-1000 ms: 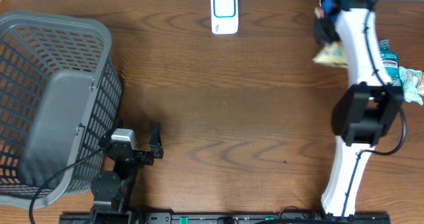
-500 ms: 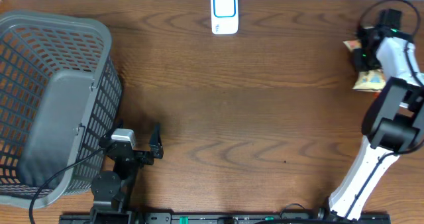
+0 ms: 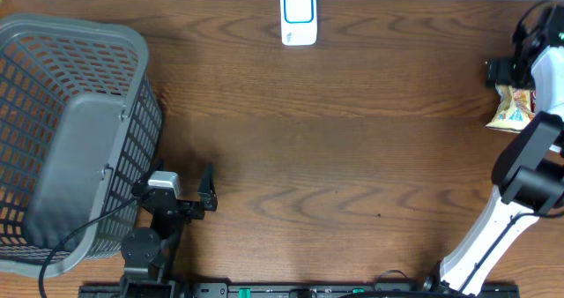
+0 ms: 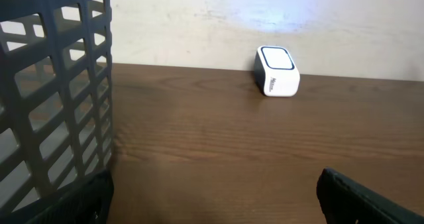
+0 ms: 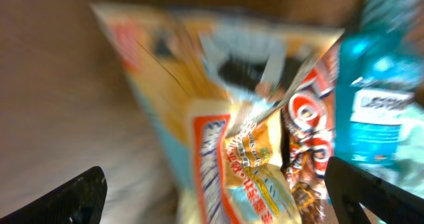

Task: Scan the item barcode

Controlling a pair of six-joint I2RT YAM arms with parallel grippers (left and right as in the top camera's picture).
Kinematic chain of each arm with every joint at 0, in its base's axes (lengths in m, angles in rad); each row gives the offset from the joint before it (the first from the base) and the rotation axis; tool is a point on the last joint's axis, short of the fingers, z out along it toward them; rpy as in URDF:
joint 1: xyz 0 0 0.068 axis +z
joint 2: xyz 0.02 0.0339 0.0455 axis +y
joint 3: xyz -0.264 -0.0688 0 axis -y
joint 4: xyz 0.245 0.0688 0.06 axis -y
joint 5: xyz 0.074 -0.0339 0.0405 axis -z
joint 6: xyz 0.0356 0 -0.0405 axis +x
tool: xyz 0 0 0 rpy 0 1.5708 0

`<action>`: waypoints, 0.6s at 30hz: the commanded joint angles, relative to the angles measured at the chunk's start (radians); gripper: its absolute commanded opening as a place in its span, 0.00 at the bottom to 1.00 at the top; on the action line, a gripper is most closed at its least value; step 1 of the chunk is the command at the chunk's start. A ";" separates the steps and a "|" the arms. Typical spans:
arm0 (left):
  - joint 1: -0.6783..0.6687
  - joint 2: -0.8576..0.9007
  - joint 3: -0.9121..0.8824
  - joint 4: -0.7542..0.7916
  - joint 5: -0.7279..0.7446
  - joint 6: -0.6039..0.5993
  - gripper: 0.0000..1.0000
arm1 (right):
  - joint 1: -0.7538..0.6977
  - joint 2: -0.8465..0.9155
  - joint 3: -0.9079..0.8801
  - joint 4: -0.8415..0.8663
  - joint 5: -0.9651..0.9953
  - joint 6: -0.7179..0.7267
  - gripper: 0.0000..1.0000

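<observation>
The item, a yellow and orange snack bag (image 3: pixel 513 111), lies at the table's far right edge, under my right gripper (image 3: pixel 504 76). In the blurred right wrist view the bag (image 5: pixel 218 118) fills the space between the fingers. The right gripper (image 5: pixel 222 197) is open, with its jaws wide on either side of the bag. The white barcode scanner with a blue square (image 3: pixel 299 16) stands at the back centre and also shows in the left wrist view (image 4: pixel 277 70). My left gripper (image 3: pixel 198 192) rests open and empty near the front left (image 4: pixel 218 207).
A large grey mesh basket (image 3: pixel 70 130) takes up the left side, its wall close to the left gripper (image 4: pixel 53 85). Next to the bag lie a blue mouthwash bottle (image 5: pixel 377 98) and a red-wrapped snack (image 5: pixel 311 138).
My right arm swung from the back right to the far right edge with the snack bag, then its jaws opened. The left arm has not moved.
</observation>
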 commanded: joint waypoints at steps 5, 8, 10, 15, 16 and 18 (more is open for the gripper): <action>0.005 -0.005 -0.026 -0.017 0.002 -0.005 0.98 | 0.074 -0.348 0.069 0.021 -0.072 0.169 0.99; 0.005 -0.005 -0.026 -0.017 0.002 -0.005 0.98 | 0.113 -0.485 0.069 0.018 -0.103 0.250 0.99; 0.005 -0.005 -0.026 -0.017 0.002 -0.005 0.98 | 0.137 -0.564 0.069 0.005 -0.145 0.254 0.99; 0.005 -0.005 -0.026 -0.017 0.002 -0.005 0.98 | 0.175 -0.735 0.069 -0.034 -0.176 0.253 0.99; 0.005 -0.005 -0.026 -0.017 0.002 -0.005 0.98 | 0.177 -0.764 0.069 -0.039 -0.176 0.253 0.99; 0.005 -0.005 -0.026 -0.017 0.002 -0.005 0.98 | 0.181 -0.811 0.069 -0.047 -0.176 0.253 0.99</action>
